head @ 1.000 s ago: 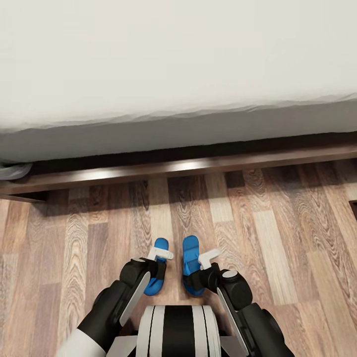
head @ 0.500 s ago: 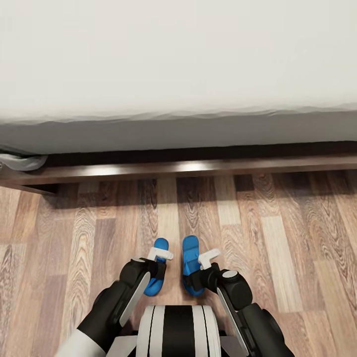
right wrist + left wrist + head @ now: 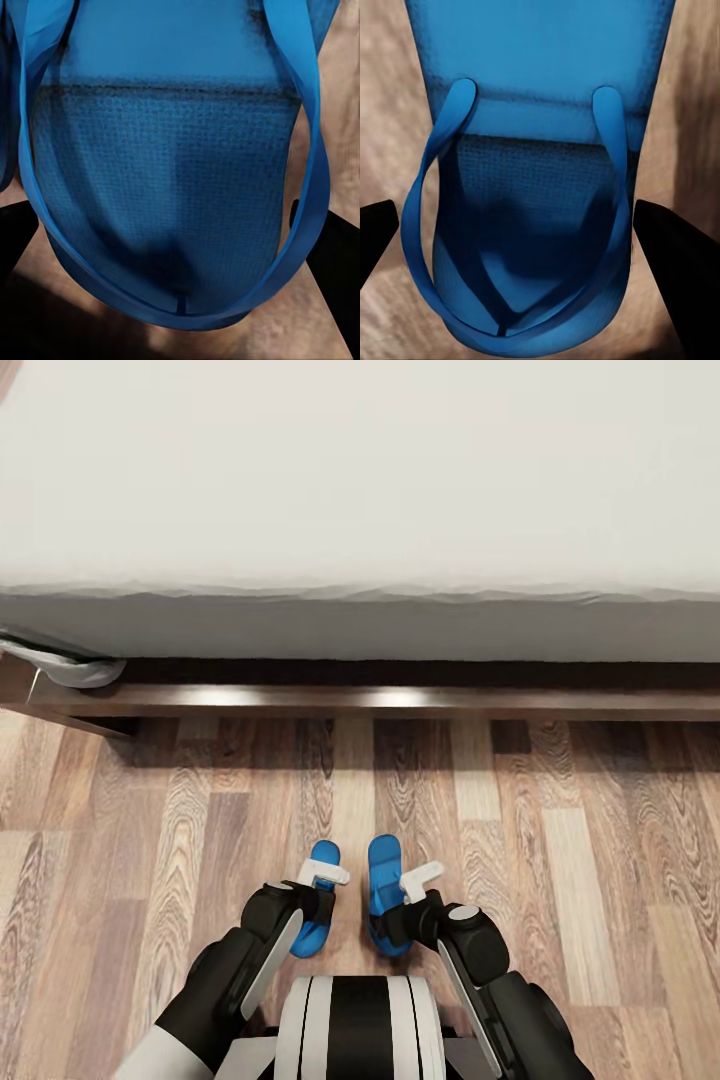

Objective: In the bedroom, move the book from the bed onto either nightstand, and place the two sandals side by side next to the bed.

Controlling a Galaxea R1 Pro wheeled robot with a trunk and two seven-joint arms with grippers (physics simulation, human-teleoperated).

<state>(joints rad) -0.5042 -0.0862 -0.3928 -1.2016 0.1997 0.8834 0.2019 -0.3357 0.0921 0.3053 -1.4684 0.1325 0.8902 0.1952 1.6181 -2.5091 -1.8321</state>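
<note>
Each gripper grips one sandal: the left gripper [image 3: 322,877] clamps the left sandal [image 3: 318,920], the right gripper [image 3: 421,880] the right sandal [image 3: 384,890], above the floor [image 3: 560,860] near the bed [image 3: 400,700]. Setting them down remains; no book is visible.

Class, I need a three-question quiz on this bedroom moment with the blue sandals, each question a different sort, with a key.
1. True or false: each gripper, left gripper and right gripper, has a blue sandal between its jaws.
2. Multiple choice: the left sandal and right sandal are seen over A) the mattress, B) the wood-plank floor, C) a nightstand.
3. Fill in: ahead of the robot runs the dark wooden frame of the ____.

Key: 1 true; 2 B; 3 bed.
</note>
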